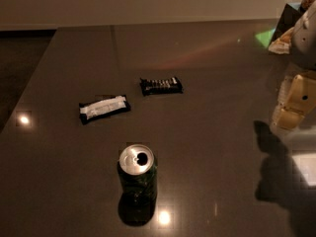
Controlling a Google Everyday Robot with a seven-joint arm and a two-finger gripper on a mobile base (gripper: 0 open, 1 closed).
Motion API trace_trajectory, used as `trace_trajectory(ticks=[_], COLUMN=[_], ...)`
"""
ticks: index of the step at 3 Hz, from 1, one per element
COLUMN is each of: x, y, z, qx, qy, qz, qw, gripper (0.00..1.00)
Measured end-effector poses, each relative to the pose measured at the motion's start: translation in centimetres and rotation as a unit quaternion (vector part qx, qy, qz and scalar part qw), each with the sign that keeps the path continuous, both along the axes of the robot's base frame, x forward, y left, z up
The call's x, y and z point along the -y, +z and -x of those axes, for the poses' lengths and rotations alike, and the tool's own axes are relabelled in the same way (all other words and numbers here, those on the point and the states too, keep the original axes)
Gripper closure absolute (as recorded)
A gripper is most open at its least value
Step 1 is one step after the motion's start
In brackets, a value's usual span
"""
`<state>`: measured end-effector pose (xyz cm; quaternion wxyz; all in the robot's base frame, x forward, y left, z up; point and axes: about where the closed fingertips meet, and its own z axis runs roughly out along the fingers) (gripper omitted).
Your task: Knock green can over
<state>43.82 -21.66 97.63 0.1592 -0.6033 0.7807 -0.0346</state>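
Observation:
The green can (137, 176) stands upright on the dark glossy table (207, 83), near the front and left of centre. Its silver top with an open pull-tab hole faces up. My gripper (292, 105) shows as a cream-coloured part at the right edge of the view, hanging above the table, far to the right of the can and a little behind it. It touches nothing. The pale arm (307, 26) rises above it at the upper right. The gripper's shadow (274, 167) falls on the table below it.
Two flat dark snack-bar wrappers lie behind the can: one with a white face (104, 108), one dark (161, 85). Some objects (284, 38) sit at the back right corner. The table's left edge runs diagonally, with dark floor (19, 63) beyond.

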Motion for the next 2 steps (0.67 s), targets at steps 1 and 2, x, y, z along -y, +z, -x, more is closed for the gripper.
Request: trace_trajectory(ticks=[1, 2], x=[0.0, -1.0], y=[0.0, -0.2], z=[0.0, 0.1], qx=[0.0, 0.003], qy=[0.0, 0.006], qz=[0.0, -0.014], qw=[1.0, 0.9999], gripper=[0.0, 0.0])
